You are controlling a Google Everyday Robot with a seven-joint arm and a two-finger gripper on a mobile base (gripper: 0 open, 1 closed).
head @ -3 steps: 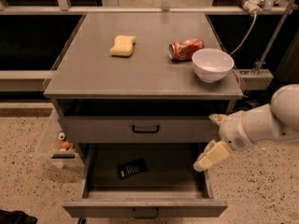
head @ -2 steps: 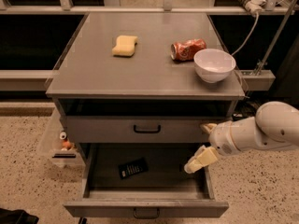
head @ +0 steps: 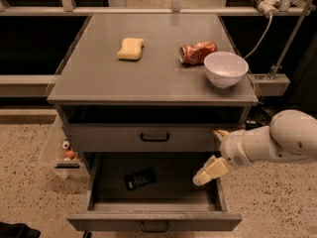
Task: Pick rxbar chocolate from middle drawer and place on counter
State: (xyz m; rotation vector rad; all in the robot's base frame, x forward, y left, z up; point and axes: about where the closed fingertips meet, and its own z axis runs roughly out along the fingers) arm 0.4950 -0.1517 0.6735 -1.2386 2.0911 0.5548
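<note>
The rxbar chocolate (head: 140, 178), a flat black bar, lies on the floor of the open middle drawer (head: 153, 221), left of centre. My gripper (head: 214, 152) hangs over the drawer's right side, to the right of the bar and apart from it. It is open and empty: one tan finger (head: 209, 171) points down-left into the drawer, the other tip (head: 220, 133) sits by the upper drawer's front. The counter (head: 158, 76) is the grey cabinet top above.
On the counter lie a yellow sponge (head: 131, 48), a crushed red can (head: 197, 52) and a white bowl (head: 225, 68) at the right edge. The upper drawer (head: 154, 137) is shut. A small shelf with items (head: 67, 153) hangs at the cabinet's left.
My arm has moved left, bringing the gripper from beside the cabinet's right edge to over the right side of the open drawer. The bar has not moved.
</note>
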